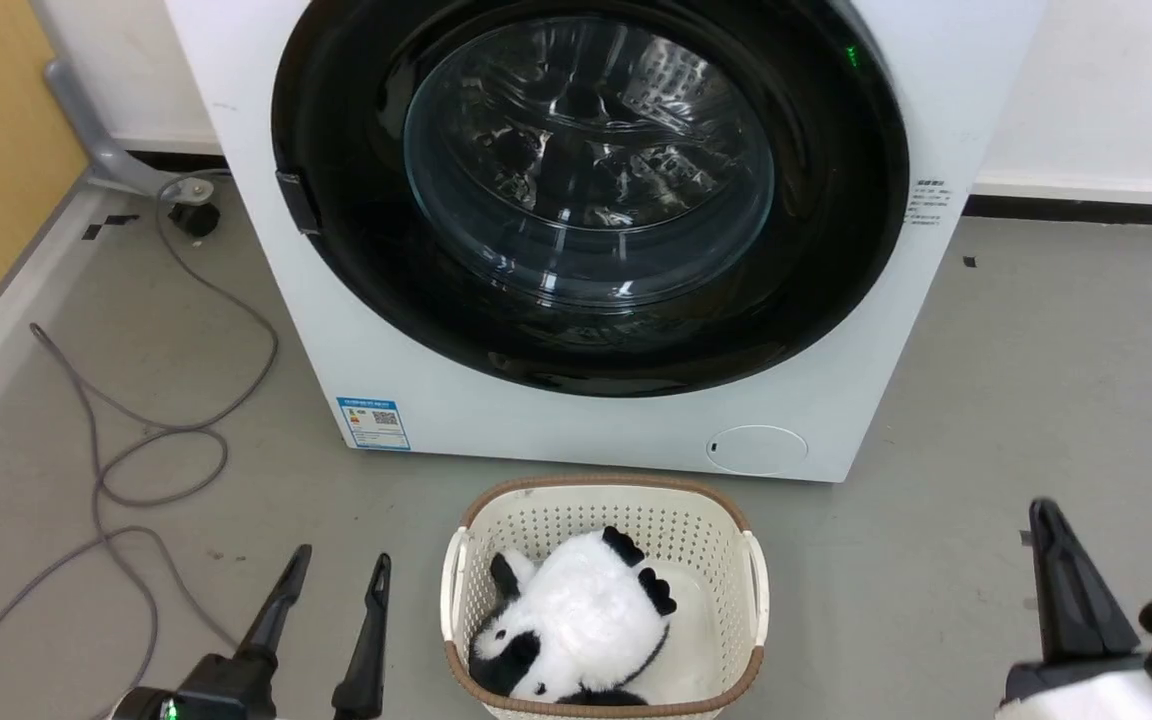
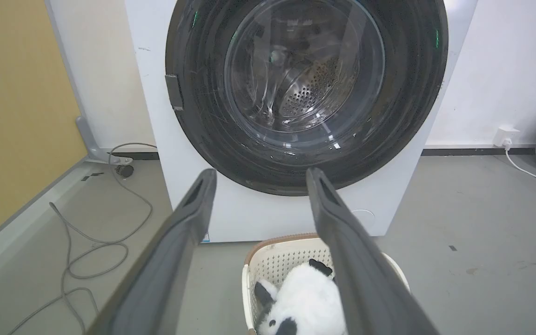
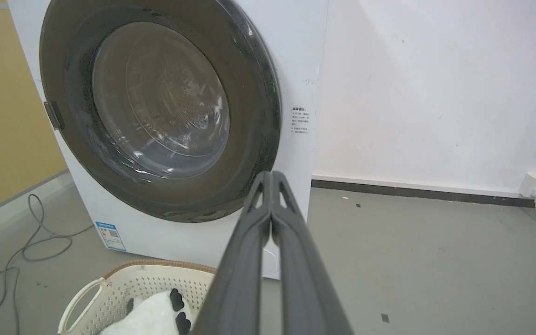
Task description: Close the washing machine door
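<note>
grey floor (image 1: 1036,400), washing machine door (image 1: 586,170) beyond left end effector (image 1: 341,555)

- Head view: we look steeply down, near, at the washing machine door (image 1: 586,170) and basket (image 1: 596,486).
- Wrist views: we sit lower, facing forward; all share door and basket.

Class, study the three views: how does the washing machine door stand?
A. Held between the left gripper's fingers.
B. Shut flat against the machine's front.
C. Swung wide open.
B: the washing machine door lies with its black rim flush on the front of the white washing machine, and the left gripper and right gripper are both apart from it.
</note>
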Robot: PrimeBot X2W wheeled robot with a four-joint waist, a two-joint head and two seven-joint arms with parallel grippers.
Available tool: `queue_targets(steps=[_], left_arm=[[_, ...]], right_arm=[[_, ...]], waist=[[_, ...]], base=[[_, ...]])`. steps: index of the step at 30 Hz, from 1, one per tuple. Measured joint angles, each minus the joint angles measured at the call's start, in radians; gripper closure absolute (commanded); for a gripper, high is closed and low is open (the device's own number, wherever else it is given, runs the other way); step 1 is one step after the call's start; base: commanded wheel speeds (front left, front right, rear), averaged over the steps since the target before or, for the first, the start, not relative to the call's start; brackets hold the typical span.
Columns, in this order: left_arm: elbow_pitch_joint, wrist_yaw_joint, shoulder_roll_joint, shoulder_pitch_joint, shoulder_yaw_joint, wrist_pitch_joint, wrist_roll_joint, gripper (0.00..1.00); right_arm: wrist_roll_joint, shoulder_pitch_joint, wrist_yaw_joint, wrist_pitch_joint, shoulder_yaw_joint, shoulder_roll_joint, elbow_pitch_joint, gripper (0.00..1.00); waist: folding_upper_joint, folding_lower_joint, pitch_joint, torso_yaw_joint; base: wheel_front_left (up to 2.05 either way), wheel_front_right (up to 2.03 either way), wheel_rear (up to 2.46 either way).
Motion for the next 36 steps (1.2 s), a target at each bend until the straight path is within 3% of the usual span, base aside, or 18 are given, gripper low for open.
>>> queue_targets(steps=[3,4,5,12,13,36], left_arm=[[0.009,0.0,0.001,0.005,0.002,0.0,0.004,0.0],[0.012,0.0,0.0,0.006,0.004,0.0,0.004,0.0],[0.015,0.0,0.0,0.006,0.007,0.0,0.005,0.0],[0.022,0.0,-0.008,0.007,0.041,0.0,0.021,0.0],[0.023,0.0,-0.009,0.008,0.043,0.001,0.02,1.0],[0.018,0.014,-0.013,0.004,0.042,0.037,0.023,1.0]], right_arm=[[0.02,0.022,0.0,0.0,0.005,0.001,0.0,1.0],[0.026,0.026,0.0,0.0,0.009,0.002,0.0,0.64],[0.024,0.03,0.0,0.0,0.012,0.003,-0.004,0.0],[0.021,0.041,0.0,0.0,0.043,0.005,-0.002,0.0],[0.021,0.041,0.0,0.0,0.043,0.005,-0.002,1.0],[0.019,0.038,0.0,0.035,0.056,0.005,-0.005,1.0]], waist=[[0.0,0.0,0.001,-0.004],[0.0,0.0,0.001,-0.004],[0.0,0.0,0.002,-0.004],[0.0,0.0001,0.002,-0.003],[0.0,0.0001,0.002,-0.003],[0.0,0.0001,-0.001,-0.016]], base=[[0.0,0.0,0.0],[0.0,0.0,0.0],[0.0,0.0,0.0],[0.0,0.0,0.0],[0.0,0.0,0.0],[0.0,0.0,0.0]])
